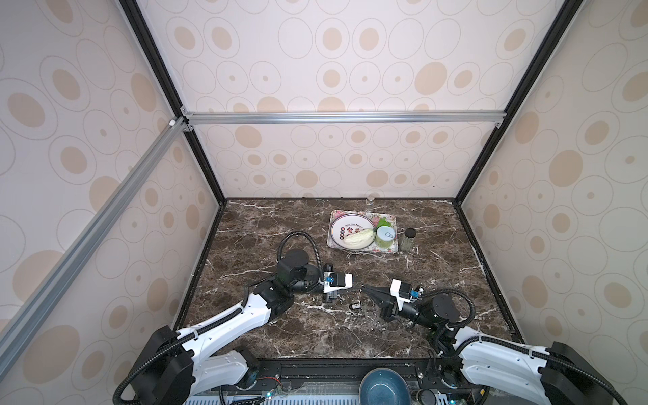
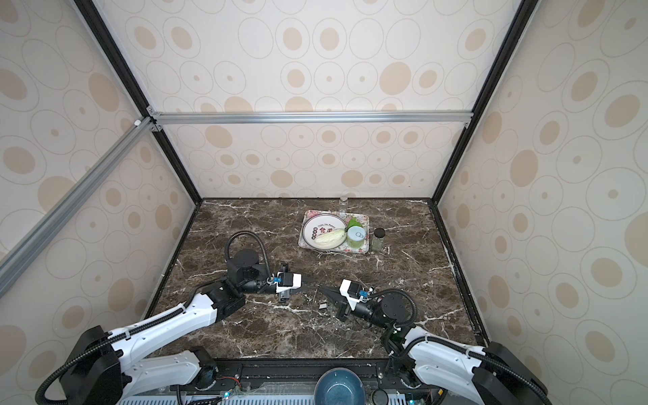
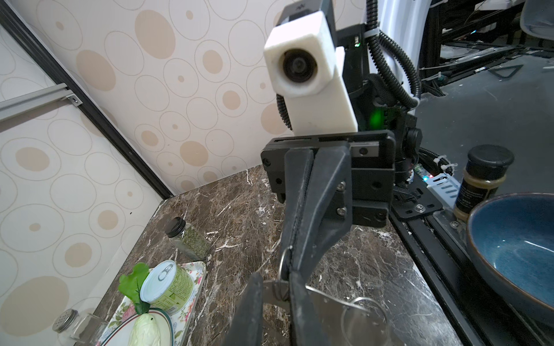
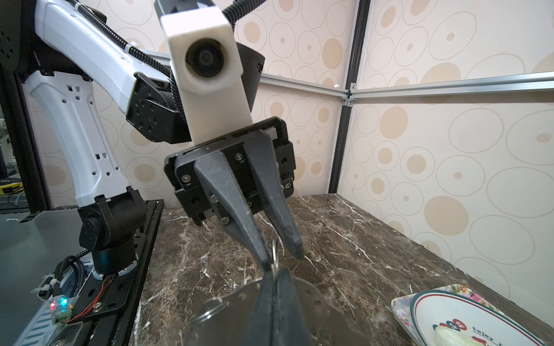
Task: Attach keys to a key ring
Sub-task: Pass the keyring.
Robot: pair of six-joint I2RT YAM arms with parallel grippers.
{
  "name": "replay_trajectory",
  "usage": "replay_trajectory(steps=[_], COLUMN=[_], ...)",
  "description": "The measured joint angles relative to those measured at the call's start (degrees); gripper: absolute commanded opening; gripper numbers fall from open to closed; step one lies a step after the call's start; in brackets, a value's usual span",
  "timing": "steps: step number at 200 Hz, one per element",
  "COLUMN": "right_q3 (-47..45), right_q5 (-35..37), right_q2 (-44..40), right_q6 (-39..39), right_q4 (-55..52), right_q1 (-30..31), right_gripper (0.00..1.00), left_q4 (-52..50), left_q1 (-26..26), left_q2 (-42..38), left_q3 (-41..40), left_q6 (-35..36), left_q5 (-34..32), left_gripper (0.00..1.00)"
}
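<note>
The key ring [image 4: 317, 302] is a flat grey plate with small holes along its rim, held above the marble between the two arms. My right gripper [image 4: 277, 274] is shut on its edge. A thin wire loop [image 4: 212, 308] hangs from one hole. My left gripper [image 3: 275, 278] meets it head-on, fingers [image 4: 295, 248] a small gap apart around the plate's rim and a second wire loop [image 4: 274, 250], which lies against one finger. In both top views the fingertips meet mid-table [image 1: 361, 287], with one small dark key [image 1: 356, 305] just below them.
A floral tray [image 1: 331, 242] at the back holds a plate, a pale cabbage and a green can [image 1: 385, 237]. A black-lidded spice jar [image 1: 409, 240] stands right of it, a glass shaker [image 1: 370, 201] behind. A blue bowl [image 1: 384, 387] sits beyond the front edge.
</note>
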Motion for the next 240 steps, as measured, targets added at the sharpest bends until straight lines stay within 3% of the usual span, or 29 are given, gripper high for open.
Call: replay_trajectory(steps=[150,220,225,240], right_q3=[-0.1,-0.1,-0.1,-0.1], right_q5=[-0.3,0.0,0.0,0.1], right_q2=[1.5,2.4,2.4,2.4], right_q6=[0.5,0.7,0.7,0.9], right_q4=[1.2,1.2,1.1,1.1], right_q1=[0.0,-0.1,-0.1,-0.1], right_gripper=[0.00,0.00,0.02,0.21], left_q4=[-0.5,-0.9,-1.0,-1.0], left_q1=[0.3,0.3,0.3,0.3], left_q2=[0.4,0.4,0.4,0.4], left_q3=[0.0,0.0,0.0,0.0], left_q6=[0.2,0.2,0.3,0.4], left_q5=[0.5,1.7,1.7,1.8], left_gripper=[0.16,0.00,0.00,0.00])
